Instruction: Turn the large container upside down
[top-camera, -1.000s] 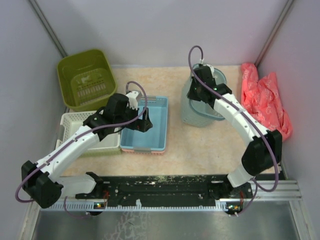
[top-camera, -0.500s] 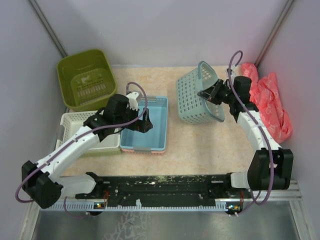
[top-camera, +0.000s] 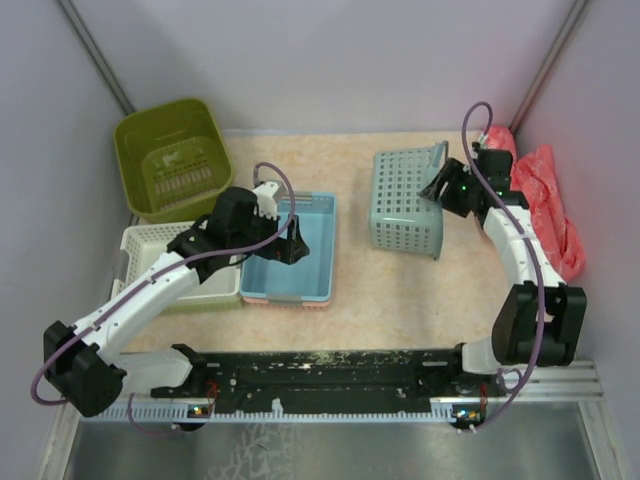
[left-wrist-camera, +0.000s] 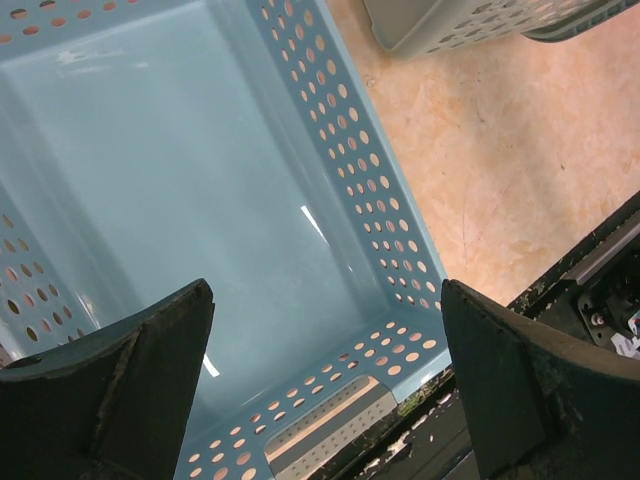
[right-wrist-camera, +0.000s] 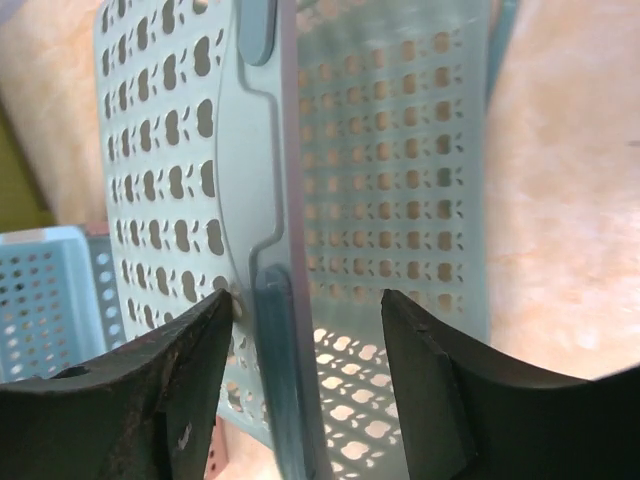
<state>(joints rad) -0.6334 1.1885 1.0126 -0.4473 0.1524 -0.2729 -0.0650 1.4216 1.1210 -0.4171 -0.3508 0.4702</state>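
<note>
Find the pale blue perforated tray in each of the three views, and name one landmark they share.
Top external: blue tray left of centre, under the left pincer.
Left wrist: fills most of the picture.
Right wrist: lower-left corner, left of the teal basket.
Shared landmark: the beige tabletop.

Greens, blues and one red on a speckled beige surface.
Olive-green tub with a slotted bottom; grey-teal basket in open lattice; light-blue tray dotted with round holes; red-pink cloth.
</note>
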